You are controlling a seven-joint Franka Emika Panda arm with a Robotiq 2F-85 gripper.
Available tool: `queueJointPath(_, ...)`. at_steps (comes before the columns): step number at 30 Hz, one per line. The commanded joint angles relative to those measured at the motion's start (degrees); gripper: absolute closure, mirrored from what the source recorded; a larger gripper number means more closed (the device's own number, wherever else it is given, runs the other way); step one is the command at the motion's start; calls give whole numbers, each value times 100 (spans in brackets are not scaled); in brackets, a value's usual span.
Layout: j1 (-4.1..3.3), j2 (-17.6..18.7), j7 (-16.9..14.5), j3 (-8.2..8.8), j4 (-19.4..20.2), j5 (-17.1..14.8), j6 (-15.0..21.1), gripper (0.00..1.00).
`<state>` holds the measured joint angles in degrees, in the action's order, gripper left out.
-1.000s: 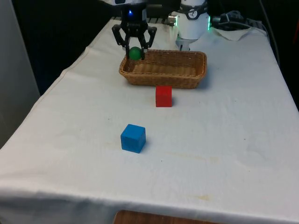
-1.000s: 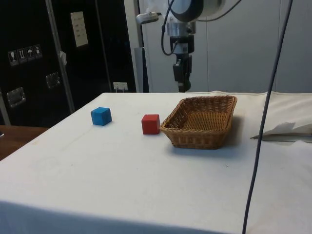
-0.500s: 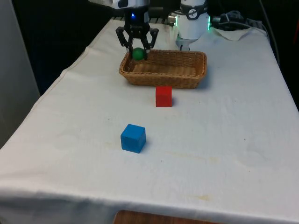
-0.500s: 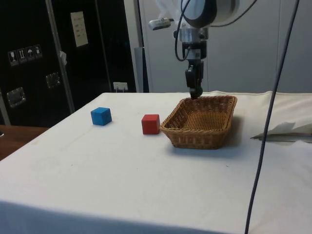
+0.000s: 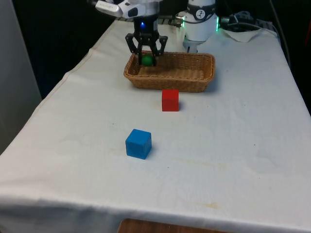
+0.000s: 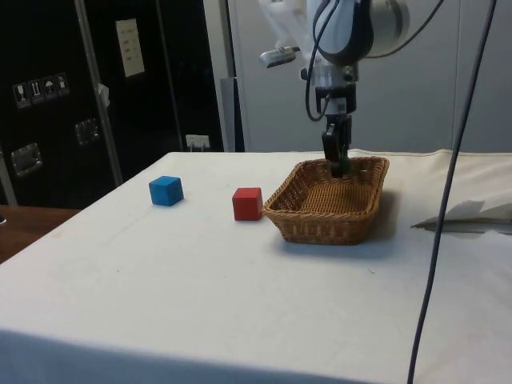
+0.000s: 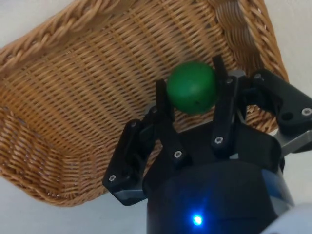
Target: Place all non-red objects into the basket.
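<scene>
My gripper [image 5: 146,59] is shut on a green ball [image 5: 146,60] and hangs just inside the wicker basket [image 5: 194,85], at the end towards the front view's left. In the wrist view the green ball [image 7: 191,87] sits clamped between the two black fingers [image 7: 163,105], above the basket's woven floor [image 7: 97,92]. From the side the gripper [image 6: 337,164] dips past the basket's rim [image 6: 320,218]. A blue cube [image 5: 138,143] lies on the cloth nearer the front edge. A red cube [image 5: 170,100] stands just in front of the basket.
The robot's white base [image 5: 199,24] stands right behind the basket. Crumpled white cloth [image 5: 243,33] lies at the far corner on the front view's right. A black cable [image 6: 436,240] hangs down in the side view.
The gripper carried the green ball from above the basket's corner rim farther over the basket and down into it. The cubes stayed put.
</scene>
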<state>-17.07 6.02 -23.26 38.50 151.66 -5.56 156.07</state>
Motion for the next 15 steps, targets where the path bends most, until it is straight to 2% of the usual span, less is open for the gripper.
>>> queueJointPath(1, 6, -29, -63, -46, 34, -109, 46, 100)
queueJointPath(3, 0, 34, 0, -11, 0, -11, 11, 100)
queueJointPath(4, 11, -6, -69, -52, 29, -115, 40, 100)
queueJointPath(13, 0, 57, -34, -57, 23, -63, 29, 100)
queueJointPath(14, 0, 57, -29, -57, 23, -63, 29, 93)
queueJointPath(15, 0, 63, -29, -57, 23, -57, 29, 75)
